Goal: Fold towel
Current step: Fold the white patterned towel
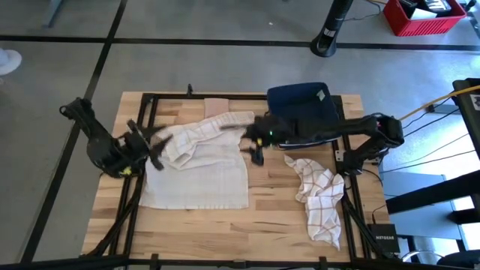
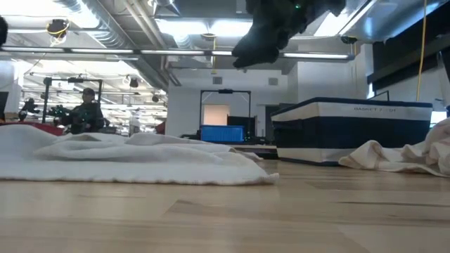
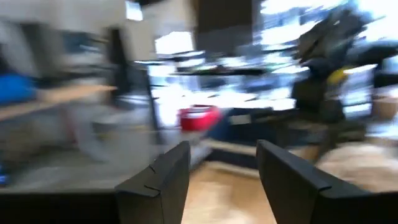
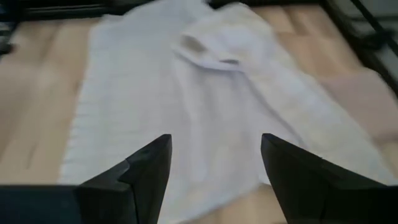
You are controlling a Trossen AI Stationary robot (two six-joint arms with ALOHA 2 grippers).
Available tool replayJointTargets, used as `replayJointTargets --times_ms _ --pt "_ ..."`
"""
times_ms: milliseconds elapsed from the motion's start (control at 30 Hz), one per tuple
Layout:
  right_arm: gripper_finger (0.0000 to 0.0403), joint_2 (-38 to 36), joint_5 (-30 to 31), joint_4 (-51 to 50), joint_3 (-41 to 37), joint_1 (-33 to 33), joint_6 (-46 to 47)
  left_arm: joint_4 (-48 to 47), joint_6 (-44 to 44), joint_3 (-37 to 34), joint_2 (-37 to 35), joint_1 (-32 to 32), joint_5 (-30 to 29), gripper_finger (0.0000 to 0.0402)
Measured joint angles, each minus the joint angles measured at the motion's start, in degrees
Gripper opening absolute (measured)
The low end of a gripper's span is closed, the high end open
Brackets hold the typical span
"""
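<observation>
A white towel [image 1: 201, 169] lies on the wooden table. Its near part is spread flat and its far part is rumpled into folds [image 1: 206, 131]. In the low view the towel [image 2: 133, 158] is a low heap. My left gripper [image 1: 154, 150] hovers at the towel's left edge. It is open and points level across the table, with nothing between its fingers [image 3: 221, 149]. My right gripper [image 1: 256, 152] is open and hangs above the towel's right edge, looking down on the cloth [image 4: 214, 140]. In the low view it is high over the table [image 2: 246, 53].
A dark blue basket [image 1: 301, 111] stands at the far right, under the right arm. A crumpled checked cloth [image 1: 319, 196] lies near the right edge. A tan folded piece [image 1: 216, 106] sits at the far edge. Bare wood [image 1: 262, 214] shows near the near edge.
</observation>
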Motion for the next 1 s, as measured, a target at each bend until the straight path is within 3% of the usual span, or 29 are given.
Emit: replayJointTargets --times_ms 167,367,500,767,1000 --pt "0.0248 0.00 0.15 11.22 -6.95 5.30 -0.21 -7.22 -22.59 0.00 3.75 -0.33 18.86 0.0174" --pt "0.0248 1.47 0.18 17.08 -12.13 10.77 5.72 -26.84 -50.95 -0.04 11.63 -0.31 30.17 0.0174" --pt "0.0248 6.83 1.43 19.26 -11.98 14.82 8.56 -36.14 -65.05 -0.04 17.99 -0.31 39.99 0.0174" --pt "0.0248 20.07 3.72 19.34 -4.71 17.47 9.94 -47.10 -84.81 -0.04 31.24 -0.49 62.80 0.0173" --pt "0.0248 24.22 6.37 7.31 -1.64 17.47 8.07 -46.50 -89.69 0.20 43.98 -0.79 71.13 0.0159"
